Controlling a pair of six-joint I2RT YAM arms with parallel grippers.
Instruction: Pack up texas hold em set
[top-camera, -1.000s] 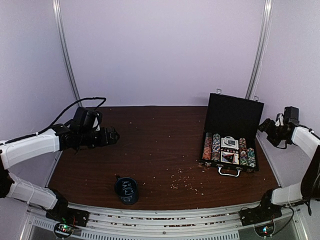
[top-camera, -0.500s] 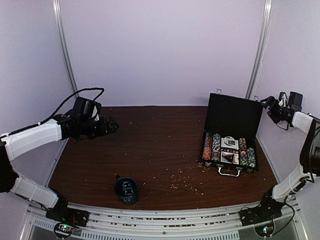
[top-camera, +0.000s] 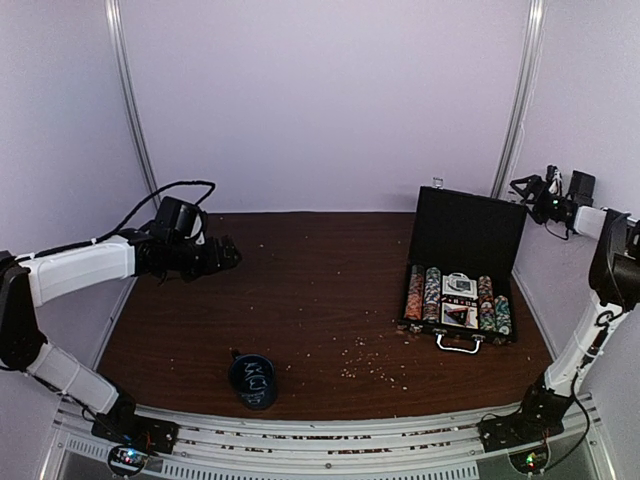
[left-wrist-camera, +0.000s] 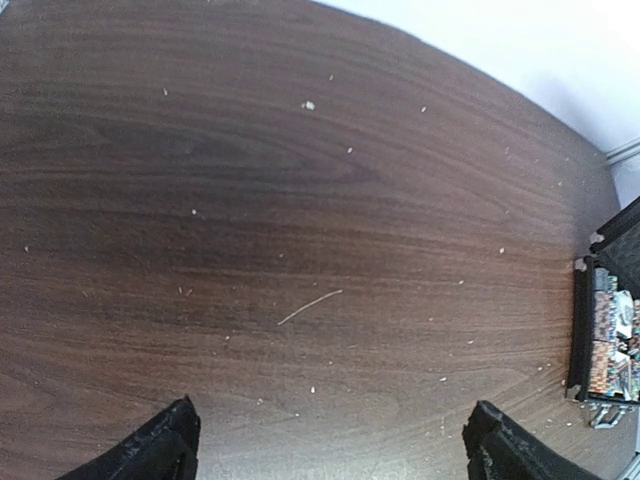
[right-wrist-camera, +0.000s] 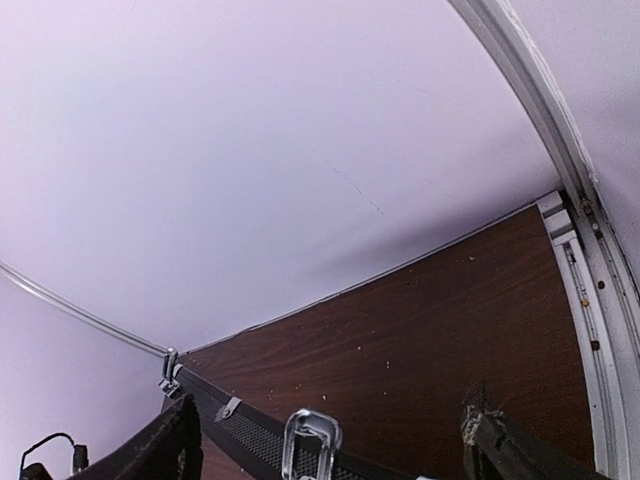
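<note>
The black case (top-camera: 463, 265) stands open at the right of the table, its lid (top-camera: 470, 232) upright. Chip rolls (top-camera: 424, 293) and card decks (top-camera: 459, 299) lie in its base, and a metal handle (top-camera: 458, 343) faces the front. My right gripper (top-camera: 522, 185) is open and empty, raised just behind the lid's top right corner. In the right wrist view the lid's top edge (right-wrist-camera: 250, 432) and a silver latch (right-wrist-camera: 311, 440) show between my fingers. My left gripper (top-camera: 232, 256) is open and empty above the table's left side. The case's corner (left-wrist-camera: 605, 330) shows in the left wrist view.
A dark round cup with white scribbles (top-camera: 253, 380) stands near the front edge, left of centre. Small crumbs (top-camera: 368, 358) are scattered on the brown table (top-camera: 320, 290), mostly left of the case. White walls and metal posts (top-camera: 515, 100) close the back and sides.
My right arm has risen and swung back, from beside the case to behind the lid's top right corner. My left gripper has shifted slightly back and stays open.
</note>
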